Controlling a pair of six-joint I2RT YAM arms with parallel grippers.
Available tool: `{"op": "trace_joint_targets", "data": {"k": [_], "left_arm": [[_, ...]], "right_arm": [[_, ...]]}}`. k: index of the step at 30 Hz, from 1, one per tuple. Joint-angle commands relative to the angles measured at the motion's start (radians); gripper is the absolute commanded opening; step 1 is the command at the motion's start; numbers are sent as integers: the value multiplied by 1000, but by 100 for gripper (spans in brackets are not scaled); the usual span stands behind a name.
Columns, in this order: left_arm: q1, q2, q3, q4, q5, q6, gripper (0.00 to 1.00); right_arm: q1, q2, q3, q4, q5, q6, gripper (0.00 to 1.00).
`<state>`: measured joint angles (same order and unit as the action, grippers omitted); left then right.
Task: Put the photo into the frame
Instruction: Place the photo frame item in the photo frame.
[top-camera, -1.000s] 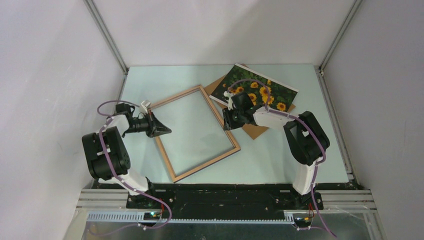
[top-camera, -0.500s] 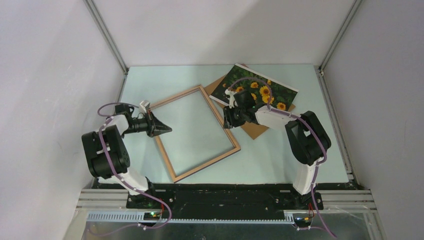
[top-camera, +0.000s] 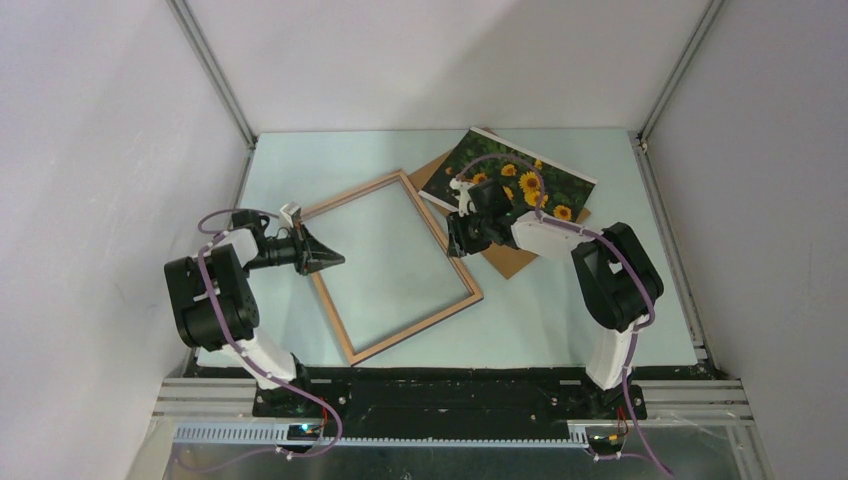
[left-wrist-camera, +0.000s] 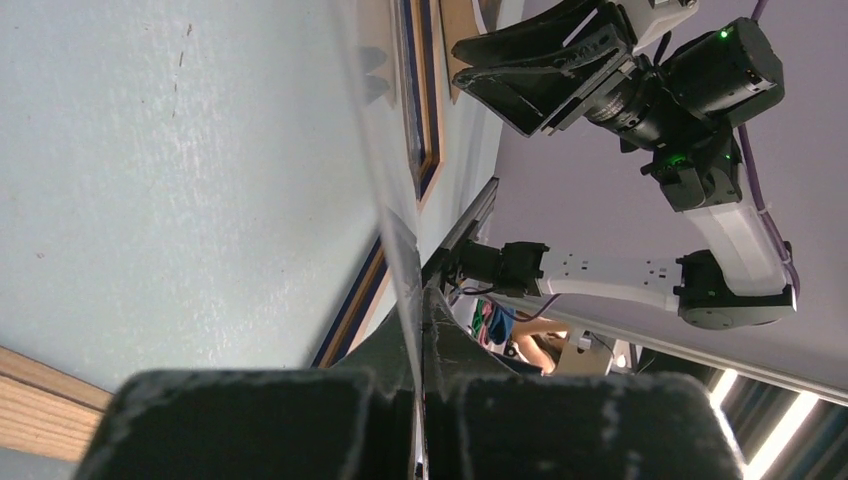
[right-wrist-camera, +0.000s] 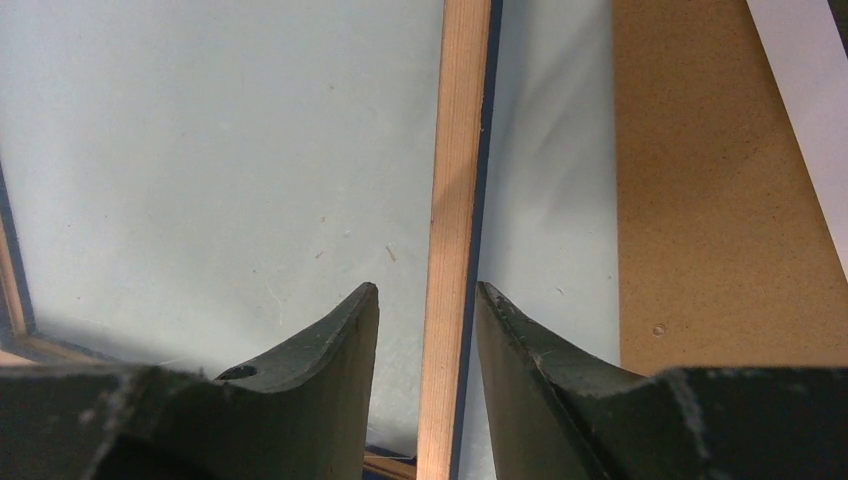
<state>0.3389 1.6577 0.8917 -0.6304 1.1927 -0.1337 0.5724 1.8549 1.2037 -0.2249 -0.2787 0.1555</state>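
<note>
Firstly, frame (top-camera: 414, 327) — lay askew at mid-bench (top-camera: 560, 310), light wood face up, dark blue showing along the rail edges. Secondly, photo (top-camera: 500, 160) — rested sunflower side up toward the far right, outside the frame, atop a brown backing board (top-camera: 512, 262). Thirdly, left gripper (top-camera: 335, 262) — sat at the frame's left rail, pressed together on the thin edge of a clear pane (left-wrist-camera: 385, 200). Lastly, right gripper (top-camera: 458, 245) — hung over the frame's right rail, jaws spread partway, one to either side of the rail; could not tell whether touching it.
</note>
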Motion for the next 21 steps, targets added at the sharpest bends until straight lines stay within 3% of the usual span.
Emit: {"op": "trace_joint_targets", "data": {"k": [1, 21], "left_arm": [[5, 3, 19, 2, 77, -1, 0], [2, -14, -5, 2, 168, 16, 0]], "right_arm": [[-6, -47, -2, 30, -8, -16, 45], [-22, -45, -3, 28, -11, -18, 44]]}}
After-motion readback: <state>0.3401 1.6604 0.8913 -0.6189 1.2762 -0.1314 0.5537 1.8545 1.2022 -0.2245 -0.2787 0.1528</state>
